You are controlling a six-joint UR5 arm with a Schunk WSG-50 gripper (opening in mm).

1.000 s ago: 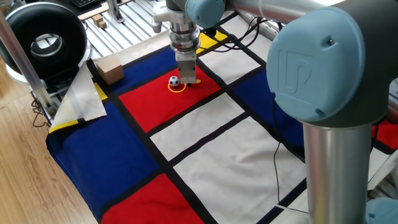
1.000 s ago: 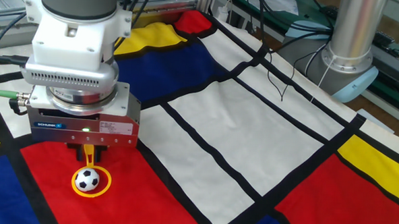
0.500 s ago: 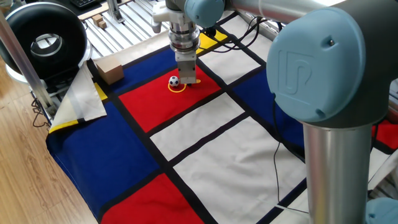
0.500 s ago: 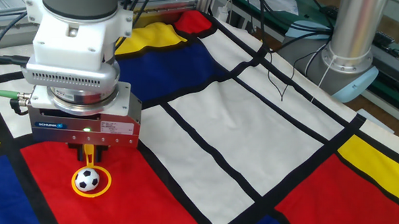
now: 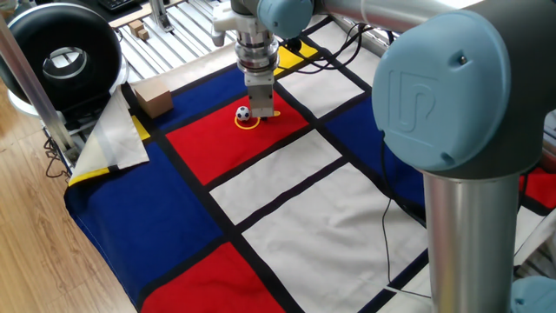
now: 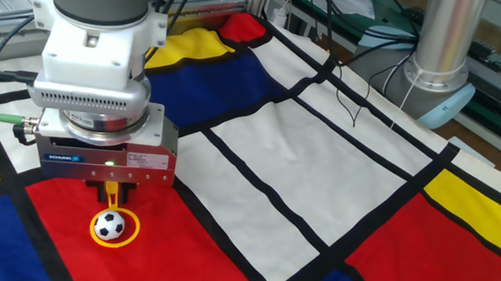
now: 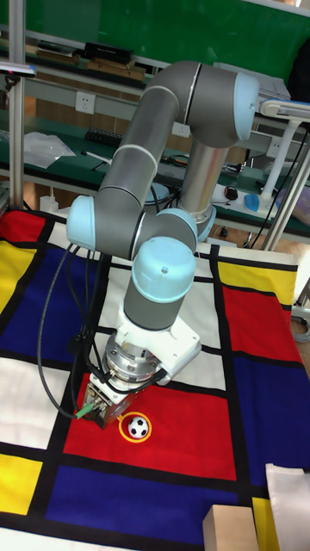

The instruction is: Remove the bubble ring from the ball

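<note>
The bubble ring [image 6: 115, 236] lies flat on the red panel of the cloth [image 6: 317, 160] at the lower left of the other fixed view, its loop encircling the ball [image 6: 109, 226]. The ball sits inside the loop and rests on the cloth. The ring's short straight handle runs upward in the frame from the loop and disappears between the fingers of the gripper [image 6: 111, 188], which stands directly over it.

The fingers appear drawn close about the handle, and the fingertips show below the gripper body, one on each side — whether they actually pinch the handle cannot be told from any view.

The ring looks like thin, light plastic — probably a little springy and smooth, so a slim handle could twist or slide in a loose grip. The handle is the sensible hold: it is the only straight part, and it keeps the fingers away from the ball. The ball looks tiny and free to roll, so a sideways drag would likely carry it along; a straight lift seems the safer way to clear the loop over it.
</note>
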